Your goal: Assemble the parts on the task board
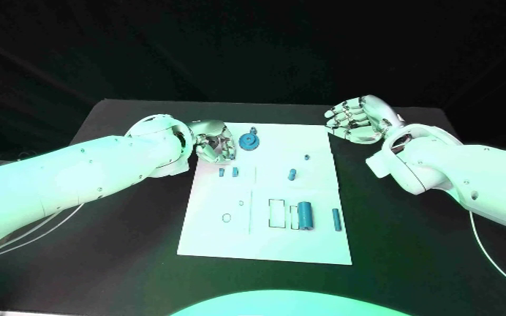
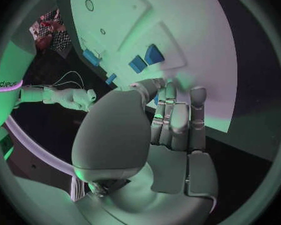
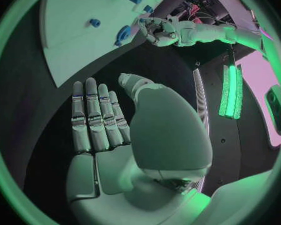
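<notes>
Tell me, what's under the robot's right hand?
Just bare black table beneath the right hand, which hovers open beside the task board. Nothing appears hidden under it.

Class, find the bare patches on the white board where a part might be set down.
Bare room on the task board: the strip along its near edge, and the far right corner beyond the small peg. Crowded: around the gear by the left hand, and the cylinder.

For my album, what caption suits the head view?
Two hands, left and right, flank a white board scattered with small blue parts, neither holding anything.
</notes>
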You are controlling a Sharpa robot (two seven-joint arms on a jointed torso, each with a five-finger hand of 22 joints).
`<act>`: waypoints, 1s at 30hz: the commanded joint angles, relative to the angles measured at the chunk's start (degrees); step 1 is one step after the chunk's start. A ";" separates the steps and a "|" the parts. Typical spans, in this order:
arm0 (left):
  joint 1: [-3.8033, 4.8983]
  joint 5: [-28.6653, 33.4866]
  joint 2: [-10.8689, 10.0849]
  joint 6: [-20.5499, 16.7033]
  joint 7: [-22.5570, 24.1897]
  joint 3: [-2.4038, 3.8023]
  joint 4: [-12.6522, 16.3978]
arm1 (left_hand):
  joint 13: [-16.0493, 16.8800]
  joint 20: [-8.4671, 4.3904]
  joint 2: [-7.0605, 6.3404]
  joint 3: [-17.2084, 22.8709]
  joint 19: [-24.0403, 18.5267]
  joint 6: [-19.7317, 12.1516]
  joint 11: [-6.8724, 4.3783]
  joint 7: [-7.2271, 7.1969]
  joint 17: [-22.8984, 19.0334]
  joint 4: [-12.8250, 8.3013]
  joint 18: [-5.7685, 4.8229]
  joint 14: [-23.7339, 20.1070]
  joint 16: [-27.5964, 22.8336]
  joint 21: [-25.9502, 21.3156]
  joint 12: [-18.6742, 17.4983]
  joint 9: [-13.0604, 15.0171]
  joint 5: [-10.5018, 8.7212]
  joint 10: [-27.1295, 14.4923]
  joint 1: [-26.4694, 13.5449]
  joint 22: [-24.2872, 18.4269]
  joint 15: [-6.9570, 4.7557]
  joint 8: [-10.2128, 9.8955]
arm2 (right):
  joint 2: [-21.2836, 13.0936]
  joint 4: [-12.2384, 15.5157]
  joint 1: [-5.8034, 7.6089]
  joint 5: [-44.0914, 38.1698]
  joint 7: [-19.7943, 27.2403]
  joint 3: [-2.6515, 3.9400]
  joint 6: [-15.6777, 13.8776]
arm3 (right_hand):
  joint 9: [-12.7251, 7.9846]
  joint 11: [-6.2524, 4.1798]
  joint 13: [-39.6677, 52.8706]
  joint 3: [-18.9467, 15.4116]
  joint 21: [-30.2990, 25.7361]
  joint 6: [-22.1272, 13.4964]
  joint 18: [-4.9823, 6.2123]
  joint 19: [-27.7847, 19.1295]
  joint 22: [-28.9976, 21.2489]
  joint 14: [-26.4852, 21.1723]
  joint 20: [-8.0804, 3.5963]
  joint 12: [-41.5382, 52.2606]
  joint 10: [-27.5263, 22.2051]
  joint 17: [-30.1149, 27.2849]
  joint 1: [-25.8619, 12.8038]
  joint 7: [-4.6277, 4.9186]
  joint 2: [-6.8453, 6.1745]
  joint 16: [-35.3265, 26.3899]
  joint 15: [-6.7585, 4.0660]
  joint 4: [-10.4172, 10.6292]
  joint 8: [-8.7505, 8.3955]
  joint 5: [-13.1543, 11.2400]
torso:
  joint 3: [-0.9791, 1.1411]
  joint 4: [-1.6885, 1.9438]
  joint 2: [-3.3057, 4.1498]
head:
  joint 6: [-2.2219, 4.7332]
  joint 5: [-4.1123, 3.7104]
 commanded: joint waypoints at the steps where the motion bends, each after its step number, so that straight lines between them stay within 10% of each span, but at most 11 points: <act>1: -0.09 0.48 -0.04 0.56 -0.04 0.00 0.10 | 0.10 0.02 -0.74 0.09 0.05 -0.78 -0.01 0.04 -0.14 -0.34 -0.40 -0.07 0.00 -0.22 -0.47 -0.24 -0.08 0.30 -0.33 0.00 0.10 -0.77 | 0.00 0.00 -0.05 0.12 0.88 0.02 -0.72 | -0.12 0.40 -0.07 0.17 -0.36 -0.06 0.67 -0.38 -0.11 -0.54 0.13 -0.29 -0.13 -0.07 -0.69 0.53 -0.01 -0.36 0.02 -0.12 -0.31 0.01 | 0.06 0.00 0.02 | 0.00 0.03; 19: -0.09 1.50 -1.25 -2.49 -0.17 0.12 -0.58 | 0.37 0.04 -1.19 0.41 0.32 -3.46 0.22 0.62 -0.33 -0.48 -0.40 0.05 0.06 -0.41 -1.19 -1.36 0.02 0.71 -0.37 -0.06 0.23 -4.25 | 0.00 0.19 -0.08 -2.94 -0.45 0.02 2.05 | -0.05 0.41 -0.05 0.62 -0.32 0.08 0.81 -0.04 -0.36 -0.05 0.12 -0.82 -0.65 0.03 -0.19 0.37 0.08 -0.11 -0.10 -1.20 -0.31 0.04 | 0.07 -0.09 -0.05 | 0.18 0.04; 24: -0.09 4.89 -2.37 -6.14 1.00 0.53 0.06 | 0.35 0.08 -1.03 0.52 -0.31 -3.34 0.48 0.79 -1.44 -0.33 -0.23 -0.45 -0.24 -0.87 -1.47 -1.41 0.09 0.35 -0.50 -0.80 0.40 -4.45 | 0.03 0.71 -0.02 -10.46 -2.93 0.03 6.24 | 0.20 -0.76 -0.03 1.02 3.09 1.39 0.83 5.30 1.04 6.51 -2.21 -1.22 0.76 1.97 0.13 -0.63 0.40 3.44 -2.26 -3.52 -0.03 -0.06 | 0.02 -0.04 -0.09 | 0.51 -0.36; 30: -0.08 23.41 -4.74 -11.26 6.34 1.21 1.82 | 0.11 1.10 -1.10 0.59 -5.30 -3.05 2.09 1.93 -14.98 0.81 0.70 -8.13 -6.36 -5.92 -3.04 -1.82 0.08 -1.60 -1.81 -6.39 1.78 -6.11 | 0.49 1.85 0.40 -23.69 -7.97 0.04 12.57 | -0.38 -3.01 -0.01 -1.63 14.93 4.91 0.17 10.47 10.15 16.42 -6.99 -4.16 6.17 8.32 -0.23 -2.18 1.79 11.23 -5.60 -7.39 -1.14 2.79 | 0.08 -0.12 -0.05 | 1.15 -1.08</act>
